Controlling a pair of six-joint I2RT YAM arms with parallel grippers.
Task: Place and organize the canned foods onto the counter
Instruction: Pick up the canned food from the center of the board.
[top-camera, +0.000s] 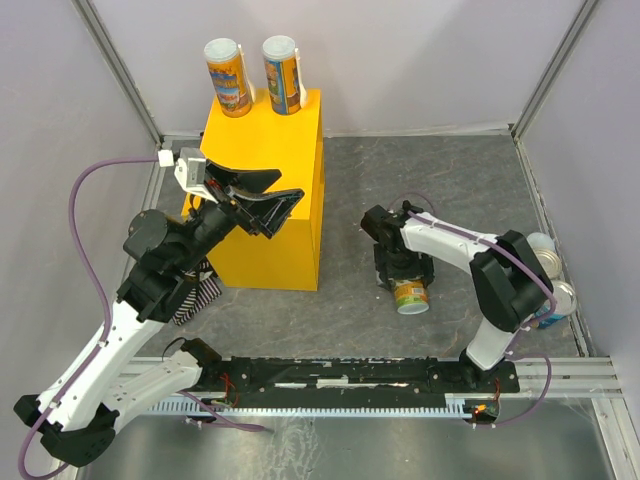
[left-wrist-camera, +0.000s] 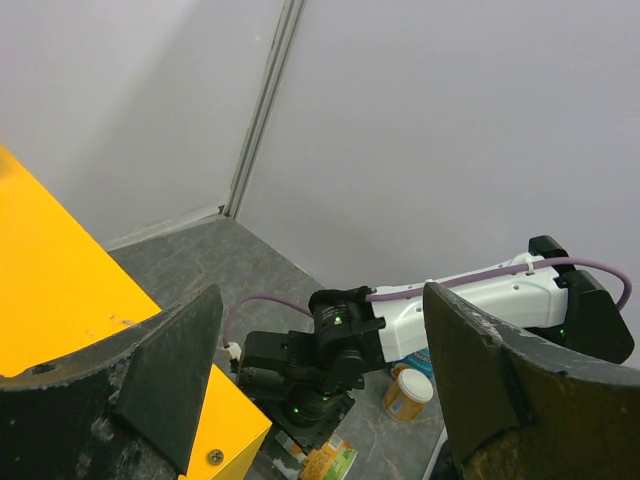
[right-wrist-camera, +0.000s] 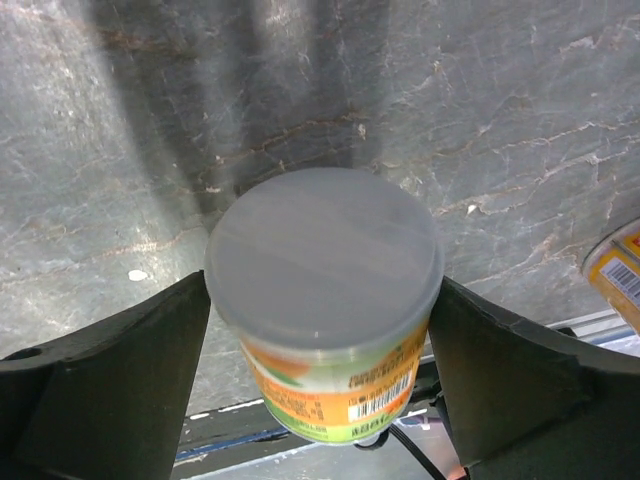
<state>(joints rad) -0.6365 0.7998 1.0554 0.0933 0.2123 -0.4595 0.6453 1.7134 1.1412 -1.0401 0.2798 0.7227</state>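
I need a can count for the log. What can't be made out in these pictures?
- Cans by the right wall: top view, the right arm covers them, so their number is unclear.
- Striped cloth: top view, mostly under the left arm.
- Can between the right fingers: right wrist view, unclear whether they squeeze it.
- Another can: right wrist view, cut off by the right edge.
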